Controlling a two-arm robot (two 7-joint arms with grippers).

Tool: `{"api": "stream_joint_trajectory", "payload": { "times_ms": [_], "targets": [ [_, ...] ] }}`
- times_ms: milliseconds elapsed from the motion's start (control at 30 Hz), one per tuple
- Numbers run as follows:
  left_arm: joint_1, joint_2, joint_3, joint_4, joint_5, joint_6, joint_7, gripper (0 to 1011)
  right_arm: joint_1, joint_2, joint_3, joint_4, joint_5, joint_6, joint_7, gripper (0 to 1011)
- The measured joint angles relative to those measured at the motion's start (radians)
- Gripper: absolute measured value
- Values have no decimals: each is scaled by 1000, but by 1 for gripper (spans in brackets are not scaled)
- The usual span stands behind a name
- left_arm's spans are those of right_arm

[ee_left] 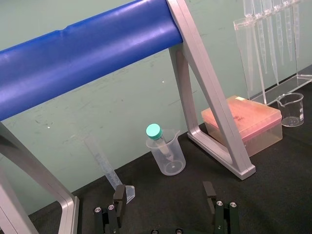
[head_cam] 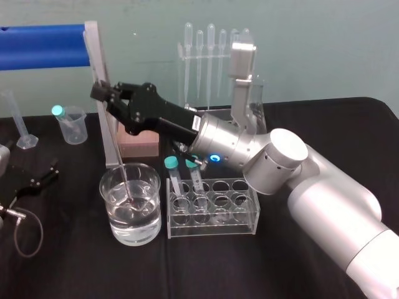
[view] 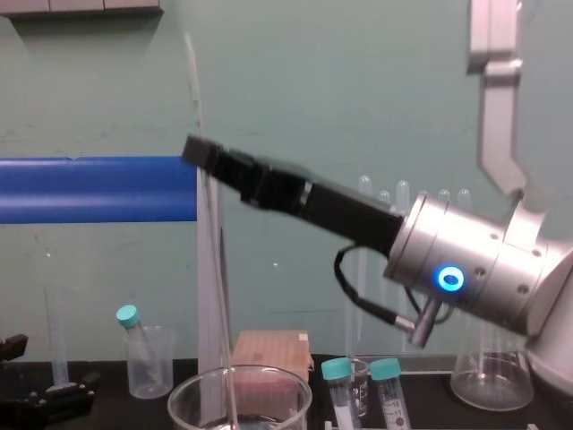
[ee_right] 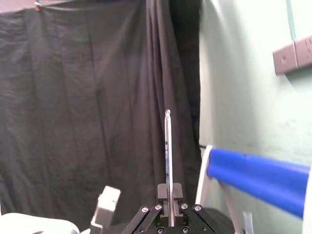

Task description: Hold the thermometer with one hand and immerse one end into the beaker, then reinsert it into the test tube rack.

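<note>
As right pincer [head_cam: 98, 93] grips thermometer [head_cam: 123, 174], rack [head_cam: 212, 227] beside beaker [head_cam: 134, 233]

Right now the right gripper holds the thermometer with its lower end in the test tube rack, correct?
No: the right gripper holds the thermometer, but its lower end is in the beaker, as the head view shows; the left gripper lies parked.

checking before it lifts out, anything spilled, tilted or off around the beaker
Nothing stands out. The right end effector holds the thermometer leaning slightly, its lower end in the water of the upright beaker; no spill shows on the black cloth. The left end effector rests open at the left.
</note>
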Motion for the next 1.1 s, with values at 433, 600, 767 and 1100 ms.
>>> {"api": "stream_joint_trajectory", "payload": {
  "times_ms": [433, 600, 767, 1100],
  "targets": [
    [0, 0, 0, 0, 0, 0, 0, 1008, -26, 90, 74, -249, 23, -63, -34, 57],
    [0, 0, 0, 0, 0, 0, 0, 1008, -70, 146, 121, -347, 16, -85, -90, 57],
    [0, 0, 0, 0, 0, 0, 0, 1008, -167, 232, 196, -466, -20, -91, -199, 57],
    [0, 0, 0, 0, 0, 0, 0, 1008, -336, 304, 296, -491, -42, -89, -281, 57]
  ]
}}
